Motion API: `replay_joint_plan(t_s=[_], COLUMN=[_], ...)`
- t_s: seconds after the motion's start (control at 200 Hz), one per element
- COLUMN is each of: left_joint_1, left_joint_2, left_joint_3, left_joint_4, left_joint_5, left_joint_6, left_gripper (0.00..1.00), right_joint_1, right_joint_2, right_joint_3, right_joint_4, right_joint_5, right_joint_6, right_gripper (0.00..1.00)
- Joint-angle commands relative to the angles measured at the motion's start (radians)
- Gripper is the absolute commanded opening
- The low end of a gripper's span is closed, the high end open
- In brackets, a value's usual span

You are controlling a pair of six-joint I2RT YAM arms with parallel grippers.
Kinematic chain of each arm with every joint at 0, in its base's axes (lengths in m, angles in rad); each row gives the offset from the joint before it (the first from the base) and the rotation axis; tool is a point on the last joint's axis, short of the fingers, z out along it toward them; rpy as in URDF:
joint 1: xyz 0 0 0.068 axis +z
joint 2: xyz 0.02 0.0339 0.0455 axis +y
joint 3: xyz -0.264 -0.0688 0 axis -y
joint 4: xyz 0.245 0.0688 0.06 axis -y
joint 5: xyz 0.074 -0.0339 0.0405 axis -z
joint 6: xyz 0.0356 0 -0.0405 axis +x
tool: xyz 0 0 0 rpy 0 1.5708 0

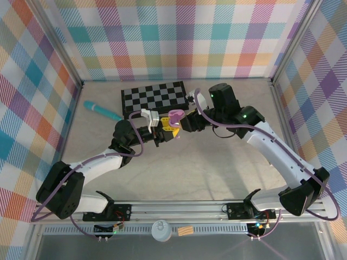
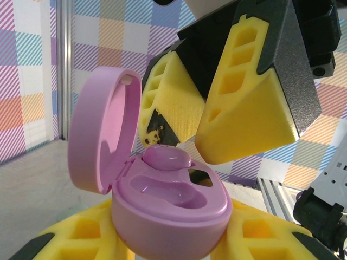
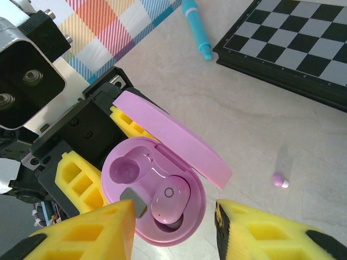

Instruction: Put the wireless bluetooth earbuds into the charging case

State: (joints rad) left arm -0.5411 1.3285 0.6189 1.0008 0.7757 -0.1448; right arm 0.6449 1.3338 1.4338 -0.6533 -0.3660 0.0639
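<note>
Two arms: left arm point(image 1: 103, 160), right arm point(image 1: 276, 151); white link shells, black joint housings. Purple cable point(image 1: 209, 123) looped along each. Green LEDs point(image 1: 212, 96) lit on right arm joints. Jaws: yellow wedge pads point(image 2: 244, 124) with rectangular cut-outs, on black textured carriers. Black bases on silver rail point(image 1: 179, 208); silver screws point(image 3: 30, 77) on left wrist block

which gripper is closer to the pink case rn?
Left. The left gripper grips the pink case at its base; the right gripper hangs open just above the seated earbud.
</note>
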Motion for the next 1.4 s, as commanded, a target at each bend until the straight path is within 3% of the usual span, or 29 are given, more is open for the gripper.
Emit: replay_joint_plan(t_s=[0.0, 0.135, 0.31, 0.435, 0.555, 0.92, 1.395], left_joint_1=[-0.004, 0.004, 0.013, 0.015, 0.019, 0.049, 0.255], left_joint_2=[-0.035, -0.055, -0.095, -0.123, -0.152, -0.321, -0.408], left_joint_3=[0.014, 0.01, 0.005, 0.0, -0.013, -0.048, -0.103], left_joint_4=[0.029, -0.006, -0.057, -0.087, -0.102, -0.291, -0.304], left_joint_5=[0.011, 0.011, 0.014, 0.013, 0.006, -0.037, -0.103], left_joint_6=[0.014, 0.032, 0.052, 0.064, 0.062, 0.117, 0.073], left_gripper=[0.24, 0.24, 0.24, 0.24, 0.24, 0.24, 0.24], right_joint_1=[-0.005, -0.05, -0.195, -0.223, -0.22, -0.093, 0.074], right_joint_2=[-0.085, -0.208, -0.277, -0.18, -0.034, 0.379, 0.599], right_joint_3=[-0.026, -0.141, -0.285, -0.342, -0.354, -0.181, -0.062], right_joint_4=[0.067, 0.162, 0.249, 0.248, 0.27, 0.226, 0.219], right_joint_5=[0.001, -0.009, 0.017, 0.128, 0.149, 0.334, 0.537], right_joint_6=[0.008, 0.03, 0.154, 0.166, 0.174, 0.11, -0.046], right_gripper=[0.44, 0.46, 0.46, 0.46, 0.46, 0.45, 0.44])
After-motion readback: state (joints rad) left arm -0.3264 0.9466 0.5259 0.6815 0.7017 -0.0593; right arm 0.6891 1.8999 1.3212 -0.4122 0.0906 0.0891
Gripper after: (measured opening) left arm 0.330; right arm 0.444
